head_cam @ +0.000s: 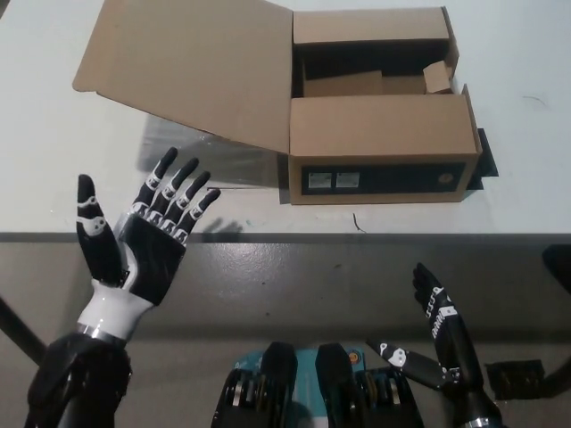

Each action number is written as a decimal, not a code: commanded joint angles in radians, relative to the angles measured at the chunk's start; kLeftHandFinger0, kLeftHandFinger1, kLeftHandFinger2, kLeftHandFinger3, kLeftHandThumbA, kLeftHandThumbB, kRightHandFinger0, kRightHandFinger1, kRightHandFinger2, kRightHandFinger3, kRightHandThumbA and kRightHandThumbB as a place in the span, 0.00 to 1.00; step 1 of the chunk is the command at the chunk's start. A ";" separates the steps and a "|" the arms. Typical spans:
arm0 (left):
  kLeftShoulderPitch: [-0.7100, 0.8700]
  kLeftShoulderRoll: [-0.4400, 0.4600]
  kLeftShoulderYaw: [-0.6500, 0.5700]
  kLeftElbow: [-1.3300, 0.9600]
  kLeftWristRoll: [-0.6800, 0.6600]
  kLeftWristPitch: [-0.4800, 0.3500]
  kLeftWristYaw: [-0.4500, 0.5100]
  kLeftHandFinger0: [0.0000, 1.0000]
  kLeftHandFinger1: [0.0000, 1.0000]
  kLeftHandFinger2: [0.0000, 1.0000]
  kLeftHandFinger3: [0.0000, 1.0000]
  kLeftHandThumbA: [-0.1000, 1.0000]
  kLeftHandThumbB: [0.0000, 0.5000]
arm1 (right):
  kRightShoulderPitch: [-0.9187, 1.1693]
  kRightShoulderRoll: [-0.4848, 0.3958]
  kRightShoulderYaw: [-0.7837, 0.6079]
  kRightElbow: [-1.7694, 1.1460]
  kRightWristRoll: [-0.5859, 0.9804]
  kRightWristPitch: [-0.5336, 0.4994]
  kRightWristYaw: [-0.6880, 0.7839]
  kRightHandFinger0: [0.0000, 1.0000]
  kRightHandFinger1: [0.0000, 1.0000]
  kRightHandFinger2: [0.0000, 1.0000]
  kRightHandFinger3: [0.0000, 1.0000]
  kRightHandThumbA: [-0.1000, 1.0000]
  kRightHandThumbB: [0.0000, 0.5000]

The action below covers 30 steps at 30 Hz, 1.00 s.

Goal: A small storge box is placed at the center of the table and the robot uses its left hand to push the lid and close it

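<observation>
A brown cardboard box (379, 147) stands open at the table's middle, its dark inside showing. Its wide lid (192, 67) tilts up and out to the left, throwing a shadow on the table. My left hand (147, 236) is raised over the table's front edge, below the lid and apart from it, palm up and open with fingers spread. My right hand (437, 312) rests low at the bottom right, below the table edge, fingers straight and holding nothing.
The white table (62, 169) ends at a front edge running across the picture's middle. A black strip (483, 156) shows beside the box's right side. Dark floor lies below the table edge.
</observation>
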 commanded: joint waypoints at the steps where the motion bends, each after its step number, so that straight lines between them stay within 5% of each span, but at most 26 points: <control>1: -0.092 -0.027 0.074 0.050 -0.248 0.142 -0.046 1.00 1.00 1.00 1.00 1.00 0.78 | -0.038 0.005 -0.001 -0.009 0.003 -0.084 0.001 1.00 1.00 1.00 1.00 1.00 0.77; 30: -0.288 -0.055 0.157 0.360 -0.166 0.143 -0.065 1.00 1.00 1.00 1.00 1.00 0.80 | -0.051 0.004 -0.004 -0.006 0.003 -0.084 -0.003 1.00 1.00 1.00 1.00 1.00 0.77</control>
